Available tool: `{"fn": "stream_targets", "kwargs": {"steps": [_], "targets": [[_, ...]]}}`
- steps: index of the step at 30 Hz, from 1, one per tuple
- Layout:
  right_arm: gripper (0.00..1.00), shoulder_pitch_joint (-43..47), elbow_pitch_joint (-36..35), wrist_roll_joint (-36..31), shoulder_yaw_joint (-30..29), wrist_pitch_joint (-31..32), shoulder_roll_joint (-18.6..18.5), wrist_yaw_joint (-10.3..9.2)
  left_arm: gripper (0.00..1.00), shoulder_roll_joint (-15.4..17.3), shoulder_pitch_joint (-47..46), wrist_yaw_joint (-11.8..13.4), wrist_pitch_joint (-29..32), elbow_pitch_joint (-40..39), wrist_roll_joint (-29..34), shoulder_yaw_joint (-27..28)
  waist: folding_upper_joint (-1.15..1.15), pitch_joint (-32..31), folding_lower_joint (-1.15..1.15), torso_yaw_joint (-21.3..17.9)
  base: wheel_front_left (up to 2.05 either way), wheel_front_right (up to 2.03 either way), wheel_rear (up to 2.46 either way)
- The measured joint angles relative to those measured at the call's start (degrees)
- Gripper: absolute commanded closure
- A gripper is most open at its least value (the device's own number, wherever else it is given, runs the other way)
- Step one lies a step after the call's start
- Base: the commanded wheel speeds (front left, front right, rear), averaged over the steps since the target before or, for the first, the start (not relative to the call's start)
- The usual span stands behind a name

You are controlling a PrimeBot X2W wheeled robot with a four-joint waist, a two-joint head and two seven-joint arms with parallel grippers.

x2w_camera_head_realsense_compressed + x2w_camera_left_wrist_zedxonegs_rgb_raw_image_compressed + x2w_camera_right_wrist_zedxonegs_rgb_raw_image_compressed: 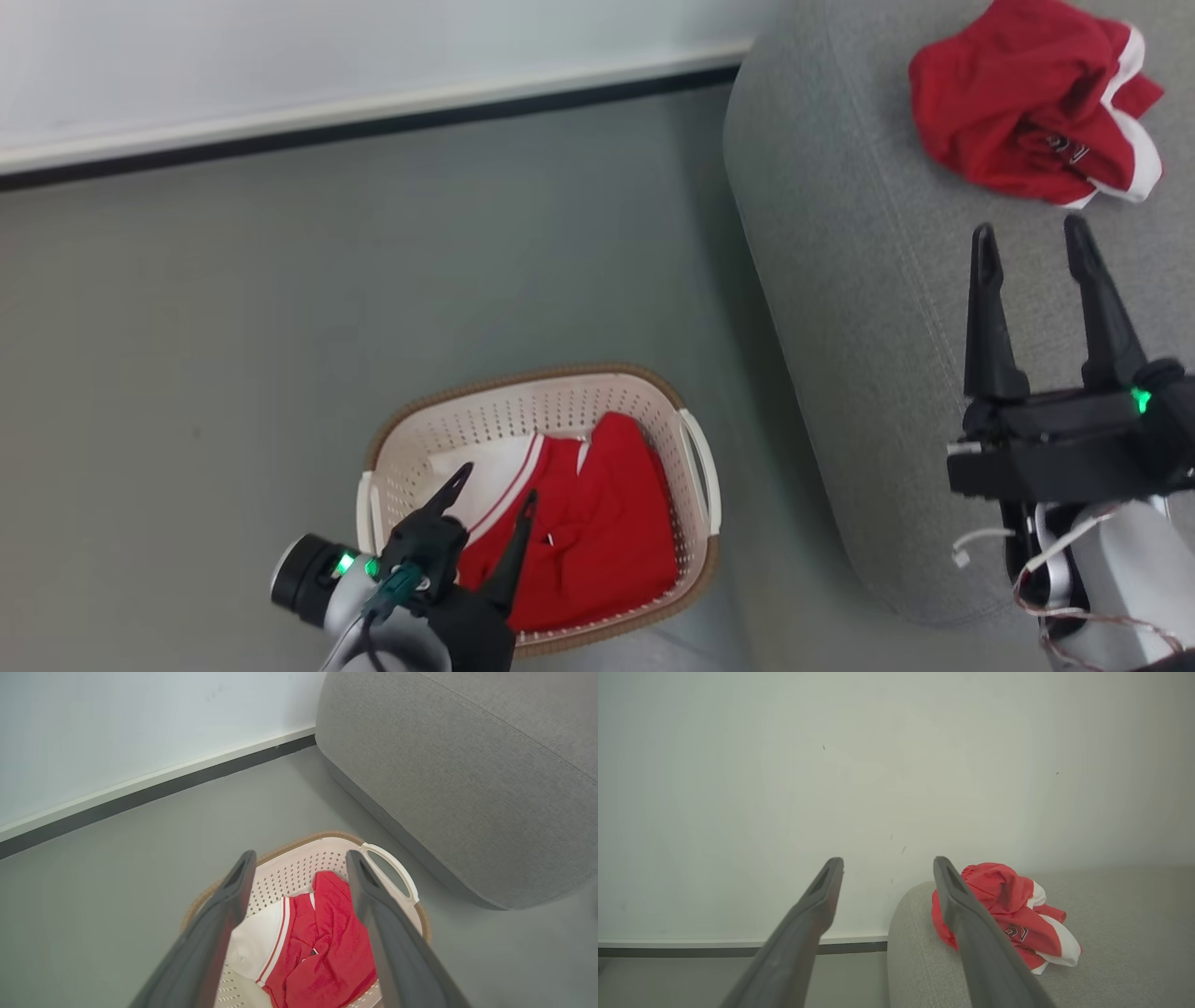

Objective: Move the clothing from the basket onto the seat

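A red garment with white trim [588,532] lies inside the cream basket [691,420] on the floor; in the left wrist view this garment [327,947] shows between my fingers, above the basket [392,872]. My left gripper [495,485] hangs open over the basket's near left side, holding nothing. A second crumpled red garment [1027,103] rests on the grey sofa [840,233]. My right gripper [1027,238] is open above the sofa, just short of that garment [1017,910], with nothing between its fingers.
Grey floor [280,327] spreads left of the sofa up to a white wall with a dark baseboard [373,121]. The basket stands close to the sofa's rounded side [420,788], with a narrow strip of floor between them.
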Motion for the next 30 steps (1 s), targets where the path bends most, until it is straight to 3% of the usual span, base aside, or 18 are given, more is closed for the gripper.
{"fn": "stream_targets", "kwargs": {"steps": [10, 30], "targets": [[0.00, -8.0, -0.6, -0.7, 0.5, 1.0, 0.9, 0.00, 0.00, -1.3, -7.4, -1.1, 1.5, 6.8, 2.2, -1.8, 0.00, 7.6, 0.00, -1.6, 0.00, 0.00, 0.00], [0.00, -20.9, -2.4, -1.9, 2.2, 1.8, 3.0, 0.02, 0.00, -0.4, -17.8, -3.4, 3.2, 15.0, 6.4, -4.9, -0.01, 22.1, -0.01, -3.4, 0.00, 0.00, 0.00]]}}
